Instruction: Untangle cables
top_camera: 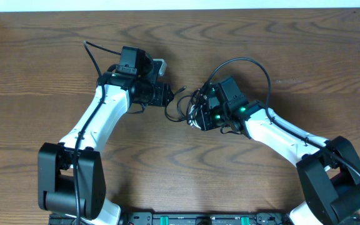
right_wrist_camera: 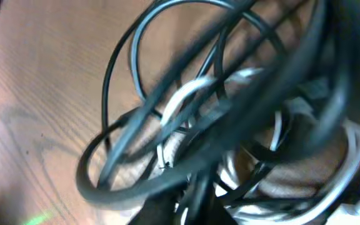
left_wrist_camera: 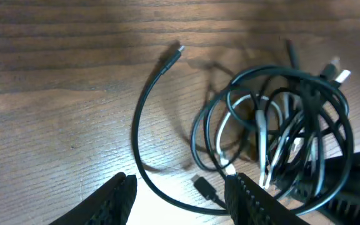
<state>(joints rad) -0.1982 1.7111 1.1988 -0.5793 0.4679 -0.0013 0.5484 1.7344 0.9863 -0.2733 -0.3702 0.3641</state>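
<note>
The black cable [left_wrist_camera: 137,134] and the white cable [left_wrist_camera: 259,122] lie knotted in 1 tangle [top_camera: 195,107] near the middle of the table [top_camera: 280,37]. The right gripper [top_camera: 199,115] sits on the tangle's right side with its jaws pressed together among the loops. The blur hides which strand it pinches, if any. The left gripper [left_wrist_camera: 180,194] hovers just left of the tangle, spread and holding nothing, over a loose black strand that ends in a plug [left_wrist_camera: 179,49].

The likely risk is a pull from the right that drags the whole tangle along or cinches the loops tighter, since nothing pins the left side. A pinch across 2 strands would do the same.

The table is dark wood grain, flat and bare. Of the room, only a pale strip shows beyond the tangle's far side.
</note>
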